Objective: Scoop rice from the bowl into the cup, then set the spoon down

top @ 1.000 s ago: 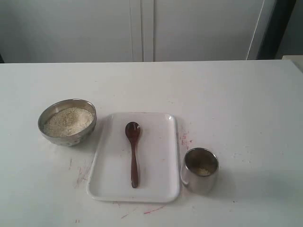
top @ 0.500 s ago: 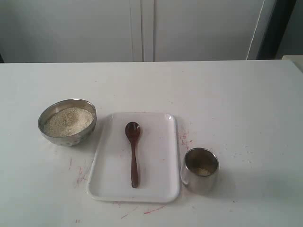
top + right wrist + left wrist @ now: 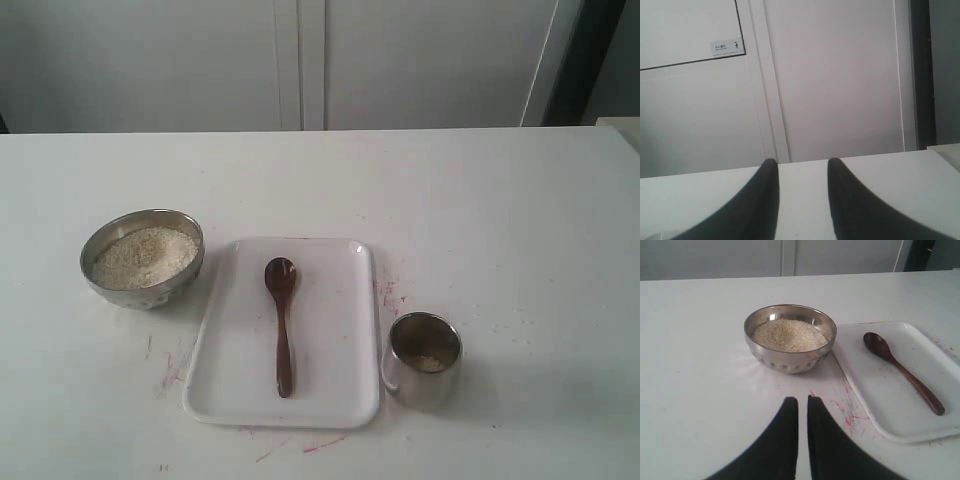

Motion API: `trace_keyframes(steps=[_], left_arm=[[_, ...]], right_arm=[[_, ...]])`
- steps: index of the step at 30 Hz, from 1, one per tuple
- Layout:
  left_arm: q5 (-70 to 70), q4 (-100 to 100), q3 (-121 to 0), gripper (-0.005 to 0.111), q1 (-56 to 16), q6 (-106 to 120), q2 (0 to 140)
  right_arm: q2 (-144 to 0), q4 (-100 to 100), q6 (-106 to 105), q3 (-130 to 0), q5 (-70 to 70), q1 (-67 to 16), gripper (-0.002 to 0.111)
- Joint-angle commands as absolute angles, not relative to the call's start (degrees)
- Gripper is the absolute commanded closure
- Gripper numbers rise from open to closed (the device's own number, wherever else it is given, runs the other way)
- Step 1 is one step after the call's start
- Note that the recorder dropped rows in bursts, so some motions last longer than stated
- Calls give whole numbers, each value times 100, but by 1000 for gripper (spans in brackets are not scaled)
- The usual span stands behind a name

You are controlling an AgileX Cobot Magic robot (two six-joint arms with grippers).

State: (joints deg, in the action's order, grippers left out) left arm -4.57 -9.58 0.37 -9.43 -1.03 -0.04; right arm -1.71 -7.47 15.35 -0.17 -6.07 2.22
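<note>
The spoon (image 3: 281, 325) lies flat on a white tray (image 3: 335, 385) in the lower middle of the exterior frame, its small oval end toward the top of the frame and its handle running down toward the bottom edge. The bowl (image 3: 140, 293) stands at the left of the frame, just beside the tray's upper left corner, with the rice (image 3: 145, 256) heaped in it below the rim. The cup (image 3: 408, 385) stands upright at the lower right, touching or nearly touching the tray's right edge, with a few grains at its bottom. Faint red marks (image 3: 390, 295) streak the white table (image 3: 500, 220) around the tray. The left gripper (image 3: 802, 405) faces the bowl, its dark fingers drawn almost together with only a thin slit between them, holding nothing. The right gripper (image 3: 800, 167) has its fingers spread apart, empty, pointed at pale cabinet doors (image 3: 840, 75) beyond the table.
</note>
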Motion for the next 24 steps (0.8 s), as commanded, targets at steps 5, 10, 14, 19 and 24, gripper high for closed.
trace_keyframes(steps=[5, 10, 14, 19, 24], left_arm=[[-438, -1013, 0, 92, -981, -106, 0], [-438, -1013, 0, 92, -981, -106, 0], [-438, -1013, 0, 92, -981, -106, 0], [-438, -1013, 0, 92, -981, -106, 0], [-438, -1013, 0, 92, -981, -106, 0]], right_arm=[[-135, -750, 1055, 0, 587, 260, 76], [-135, -750, 0, 0, 1788, 260, 76], [-135, -750, -117, 0, 1821, 260, 76], [-135, -750, -117, 0, 1784, 260, 76], [-135, -752, 770, 0, 1838, 260, 108]])
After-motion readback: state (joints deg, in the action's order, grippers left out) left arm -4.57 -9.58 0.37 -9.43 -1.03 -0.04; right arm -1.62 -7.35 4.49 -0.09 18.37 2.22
